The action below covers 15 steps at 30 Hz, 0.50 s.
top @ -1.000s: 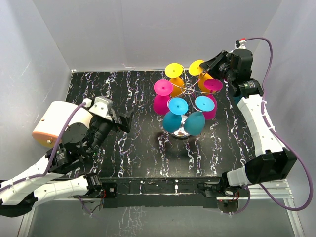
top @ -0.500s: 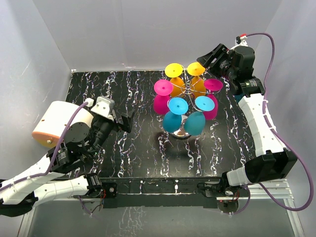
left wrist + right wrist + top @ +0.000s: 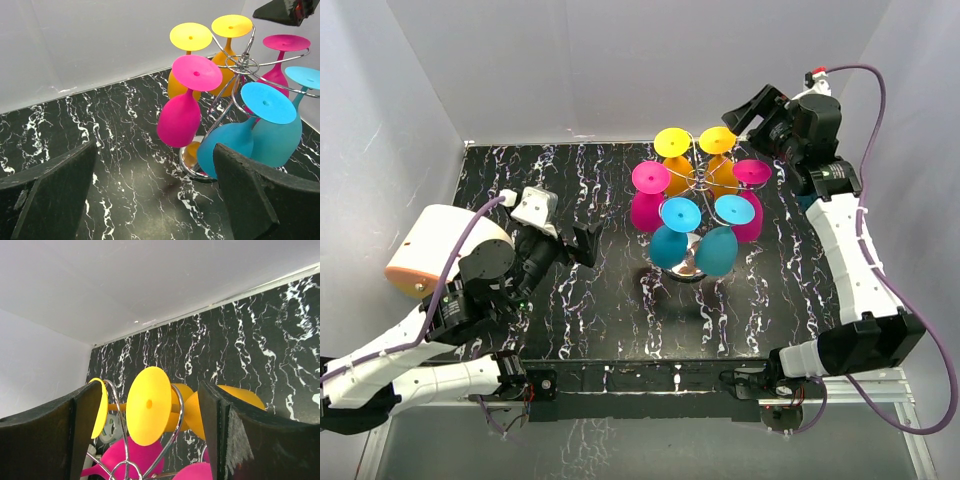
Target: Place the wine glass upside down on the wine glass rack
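At the left, the left tool (image 3: 582, 243) is hovering high over the black marbled tabletop (image 3: 520, 170). Its fingers are spreading wide, gripping nothing, and pointing toward the wine glass rack (image 3: 698, 181). The rack is standing right of centre on the tabletop and carrying six wine glasses (image 3: 680, 214) upside down: two magenta, two blue, two yellow. Above the rack's far right side, the right tool (image 3: 747, 112) is hanging wide and empty near the far yellow wine glass (image 3: 718, 140).

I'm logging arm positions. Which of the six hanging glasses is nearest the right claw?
The right yellow glass, beside its yellow twin: its round foot faces the open right claw; the other four hang farther away.
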Available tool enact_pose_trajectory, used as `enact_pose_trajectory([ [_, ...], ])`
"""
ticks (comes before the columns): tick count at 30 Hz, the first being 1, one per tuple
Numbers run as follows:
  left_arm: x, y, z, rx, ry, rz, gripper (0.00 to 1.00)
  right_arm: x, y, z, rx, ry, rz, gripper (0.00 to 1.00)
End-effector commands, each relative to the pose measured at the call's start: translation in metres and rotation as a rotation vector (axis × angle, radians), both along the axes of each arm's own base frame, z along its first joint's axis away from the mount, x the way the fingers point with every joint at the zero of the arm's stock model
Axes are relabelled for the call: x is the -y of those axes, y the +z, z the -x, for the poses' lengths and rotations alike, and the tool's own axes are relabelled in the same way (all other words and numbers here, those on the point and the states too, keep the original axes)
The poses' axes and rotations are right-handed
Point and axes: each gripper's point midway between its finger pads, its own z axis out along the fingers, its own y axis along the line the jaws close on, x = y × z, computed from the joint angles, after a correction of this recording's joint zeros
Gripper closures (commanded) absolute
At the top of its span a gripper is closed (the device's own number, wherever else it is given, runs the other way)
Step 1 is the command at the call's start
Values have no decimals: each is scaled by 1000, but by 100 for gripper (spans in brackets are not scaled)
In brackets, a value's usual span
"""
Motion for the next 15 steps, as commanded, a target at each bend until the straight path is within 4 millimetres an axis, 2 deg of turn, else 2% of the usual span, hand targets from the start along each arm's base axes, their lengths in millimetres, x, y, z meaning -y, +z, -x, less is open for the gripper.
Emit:
enact_pose_trajectory([
  [1, -10, 12, 4, -6, 16, 67, 1, 21, 60, 18, 191, -95, 29, 22],
  [6, -29, 10, 1, 38, 82, 77, 1, 44, 58, 49, 218, -196, 61, 19],
  [9, -33, 8, 0, 55, 101, 84, 1, 62, 49, 82, 224, -273, 82, 16],
  [15, -27, -1, -4, 59, 110, 55, 1, 96, 20, 153, 205, -416, 97, 15],
])
